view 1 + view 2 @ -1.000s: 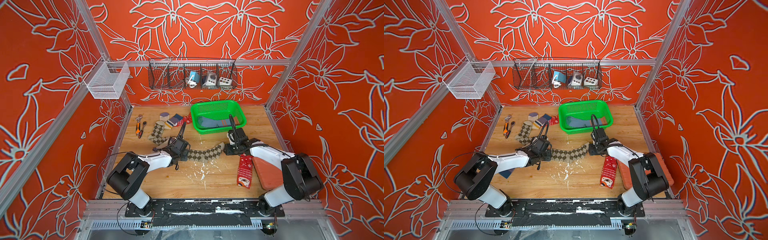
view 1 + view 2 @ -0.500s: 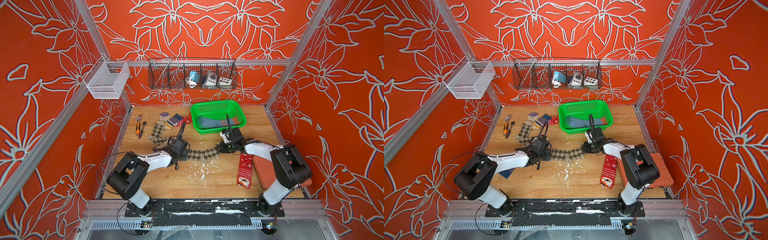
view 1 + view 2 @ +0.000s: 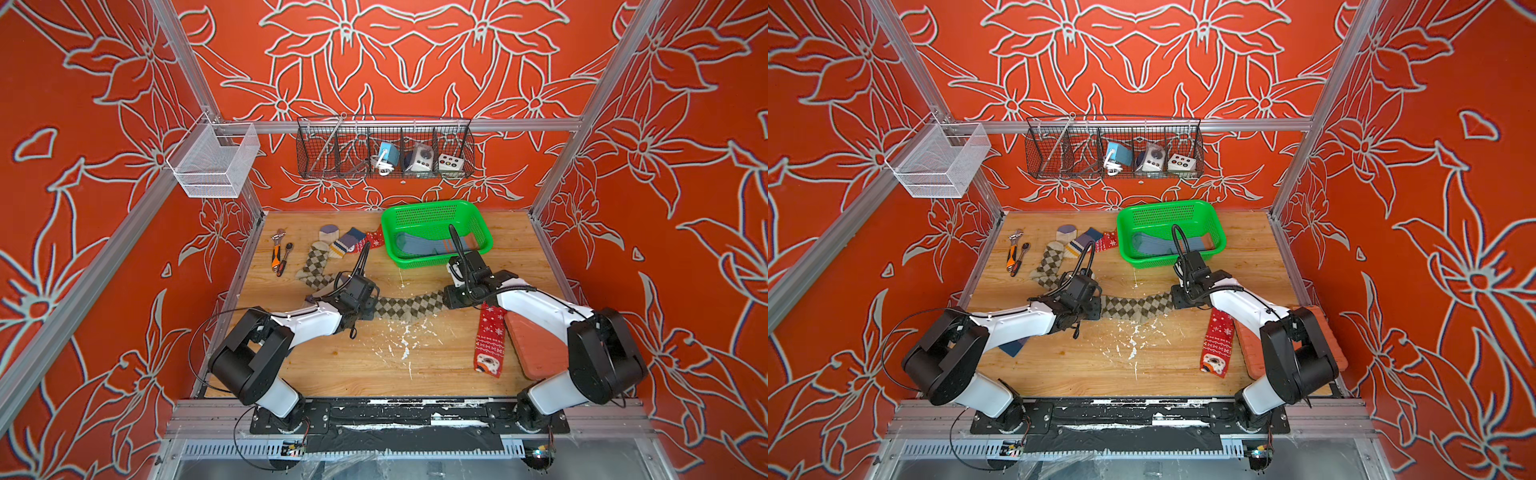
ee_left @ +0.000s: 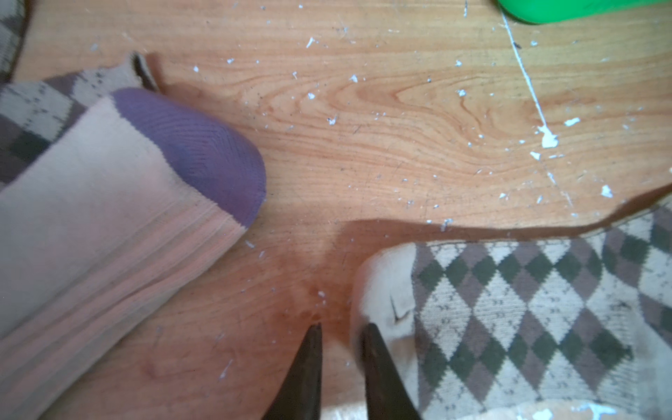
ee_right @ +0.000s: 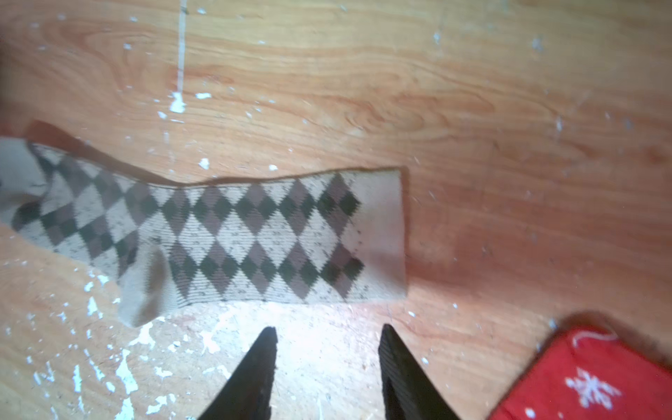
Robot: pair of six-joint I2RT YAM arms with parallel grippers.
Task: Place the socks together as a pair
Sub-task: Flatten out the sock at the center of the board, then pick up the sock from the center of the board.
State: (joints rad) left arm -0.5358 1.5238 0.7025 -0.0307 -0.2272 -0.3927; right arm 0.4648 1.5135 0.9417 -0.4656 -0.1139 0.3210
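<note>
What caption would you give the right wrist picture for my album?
Open right gripper poised beside a brown argyle sock lying on the wooden table, a red snowflake sock nearby.

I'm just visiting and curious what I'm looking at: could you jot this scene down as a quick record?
Flat argyle sock: spread out centrally, not gripped
Left claw: slightly open, beside that sock's toe
Right claw: open, near its cuff
Other argyle sock: farther back, left side
Green basket: holds a blue sock
Red snowflake sock: lying flat, front right
</note>
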